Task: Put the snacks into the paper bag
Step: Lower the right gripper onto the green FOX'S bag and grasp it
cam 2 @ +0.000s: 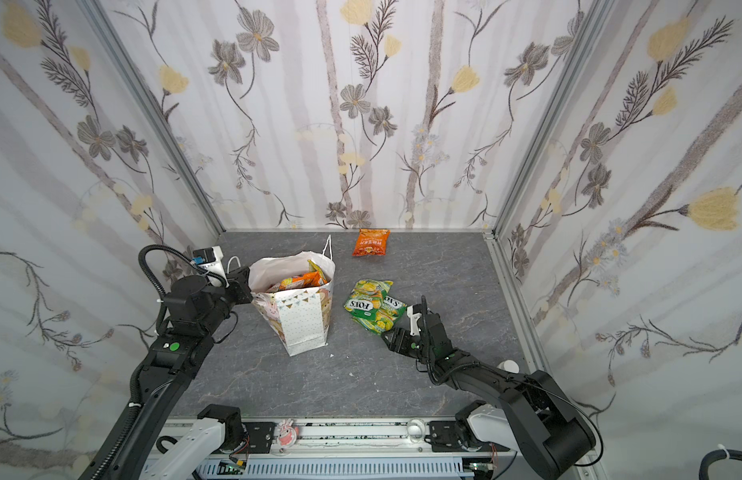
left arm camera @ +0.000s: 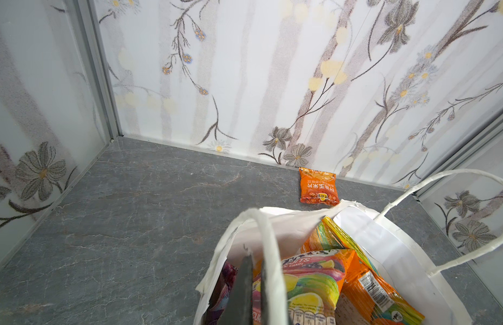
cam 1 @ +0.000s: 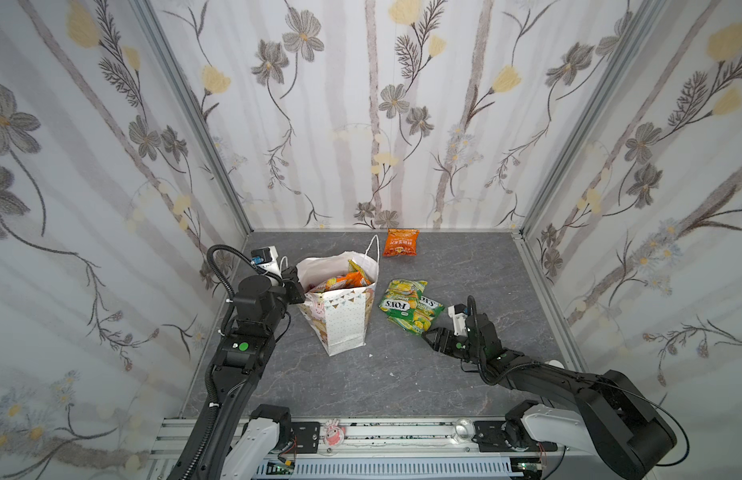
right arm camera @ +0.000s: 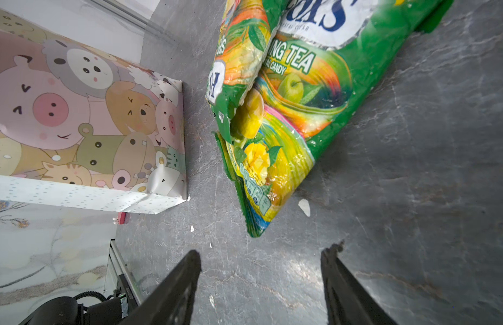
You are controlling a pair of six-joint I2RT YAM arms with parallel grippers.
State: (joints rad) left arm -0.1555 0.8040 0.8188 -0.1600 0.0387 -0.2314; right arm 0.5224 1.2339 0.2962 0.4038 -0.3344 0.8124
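While several glossy packets (cam 1: 344, 282), orange and multicoloured, already stand inside the tall white paper bag with dots, bunting and cartoon animals (cam 1: 344, 324), at least three snacks are left outside it, so I judge the task somewhat past halfway. At least two green-yellow plastic packets marked FOX'S (cam 1: 406, 307) lie overlapping on the desk just beside the paper bag. One small orange packet (cam 1: 400, 242) lies well apart, against the back wall. The left tool (cam 1: 296, 289) is pinched closed on the paper bag's rim, beside a white cord handle (left arm camera: 268, 253), and appears to be steadying the mouth. The right tool (right arm camera: 261, 253) stands wide and empty, low over the desk, near the closest corner of the green-yellow packets but not touching them.

The dark grey marbled desk (cam 1: 465, 270) carries a few tiny white scraps (cam 1: 370, 355). Pale panels of floral wallpaper (cam 1: 361, 104) close it in on three sides, and an aluminium rail (cam 1: 382, 430) runs along the front.
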